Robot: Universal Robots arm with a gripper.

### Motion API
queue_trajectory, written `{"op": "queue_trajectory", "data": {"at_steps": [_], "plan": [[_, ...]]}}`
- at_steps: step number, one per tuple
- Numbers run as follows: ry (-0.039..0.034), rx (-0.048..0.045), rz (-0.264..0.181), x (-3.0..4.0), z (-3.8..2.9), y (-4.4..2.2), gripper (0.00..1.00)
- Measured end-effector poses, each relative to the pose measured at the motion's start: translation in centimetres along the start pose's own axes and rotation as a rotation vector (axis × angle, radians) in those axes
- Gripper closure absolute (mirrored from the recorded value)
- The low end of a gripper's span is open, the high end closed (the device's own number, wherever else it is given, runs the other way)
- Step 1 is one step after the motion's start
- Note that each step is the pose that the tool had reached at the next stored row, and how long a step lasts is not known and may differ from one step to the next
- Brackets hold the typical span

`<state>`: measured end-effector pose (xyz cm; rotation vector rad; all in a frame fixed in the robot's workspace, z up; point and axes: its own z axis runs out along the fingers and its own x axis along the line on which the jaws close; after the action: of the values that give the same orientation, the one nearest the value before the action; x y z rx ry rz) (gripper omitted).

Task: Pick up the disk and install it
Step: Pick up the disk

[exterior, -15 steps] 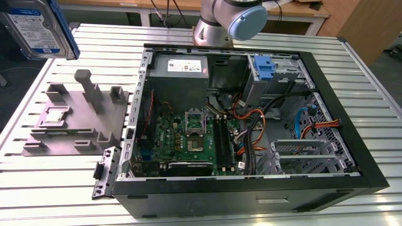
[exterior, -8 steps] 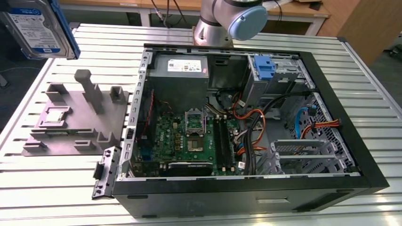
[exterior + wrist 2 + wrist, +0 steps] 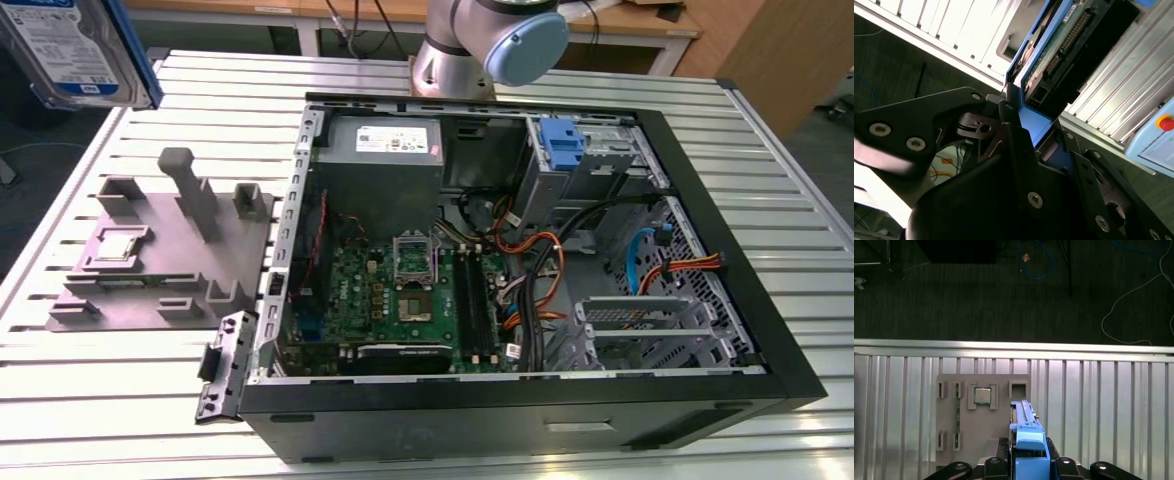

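The tool (image 3: 1036, 132) holds the disk (image 3: 74, 50) in the air, over the tabletop (image 3: 107, 400) and to the exterior view's left of the open case (image 3: 534, 425).
The tool is clenched on the blue plastic side rails of the disk. The flat face of the disk carries a white-and-blue label, and in the second wrist view its green circuit side shows. The tabletop is ribbed pale metal. In the first wrist view a grey moulded holder (image 3: 979, 425) lies under the disk, with a square silver chip (image 3: 982, 396) in one pocket. The black case contains a green board (image 3: 400, 290) and a grey box (image 3: 387, 140) with a white label.
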<state>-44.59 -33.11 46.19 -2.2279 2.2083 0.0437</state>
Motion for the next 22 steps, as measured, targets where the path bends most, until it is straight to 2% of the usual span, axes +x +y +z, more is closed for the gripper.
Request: {"op": "queue_trajectory", "data": {"at_steps": [3,8,11,16,22], "plan": [[0.0002,-0.0012,0.001,-0.02,-1.05,0.02,0.64],[0.0004,-0.0022,0.001,0.06,-2.15,0.03,0.64],[0.0006,-0.0022,0.002,0.4,-2.23,0.04,0.64],[0.0005,-0.0021,0.002,1.47,-2.25,0.05,0.64],[0.0005,-0.0021,0.002,1.57,-2.26,-0.2,0.64]]}}
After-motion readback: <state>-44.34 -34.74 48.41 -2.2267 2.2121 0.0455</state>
